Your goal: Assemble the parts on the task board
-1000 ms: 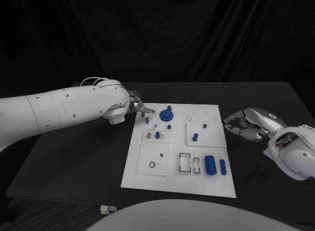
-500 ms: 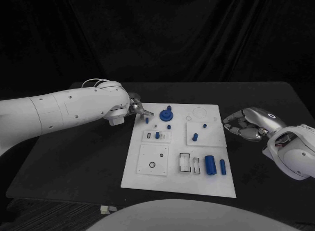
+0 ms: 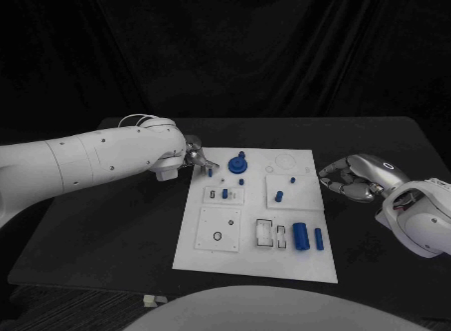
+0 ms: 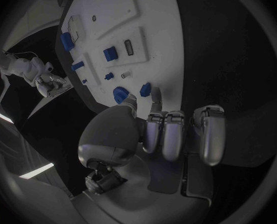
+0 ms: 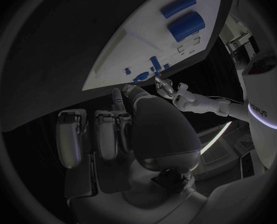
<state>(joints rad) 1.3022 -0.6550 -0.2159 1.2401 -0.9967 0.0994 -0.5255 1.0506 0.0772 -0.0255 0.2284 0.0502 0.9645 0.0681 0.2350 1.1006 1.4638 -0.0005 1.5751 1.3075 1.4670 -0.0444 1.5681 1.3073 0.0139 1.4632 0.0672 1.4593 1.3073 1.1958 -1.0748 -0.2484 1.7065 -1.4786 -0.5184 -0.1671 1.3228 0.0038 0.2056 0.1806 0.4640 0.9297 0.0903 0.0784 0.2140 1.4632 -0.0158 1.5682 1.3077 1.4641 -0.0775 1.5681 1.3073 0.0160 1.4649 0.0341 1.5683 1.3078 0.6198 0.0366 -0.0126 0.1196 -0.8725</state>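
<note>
The left hand [image 3: 196, 156] is seen at the far left corner of the task board [image 3: 216, 255], its fingertips [image 4: 155, 106] curled beside a small blue peg [image 4: 145, 89]; whether the peg is pinched cannot be told. The round blue part [image 3: 238, 165] lies just inboard. The right hand [image 3: 351, 178], curled on nothing, rests off the board's right edge, farther away.

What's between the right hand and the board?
Nothing: in the head view, the right hand's fingertips reach right up to the board's edge.

Matt white task board [image 3: 214, 241]; matt black table [image 3: 106, 234]
</note>
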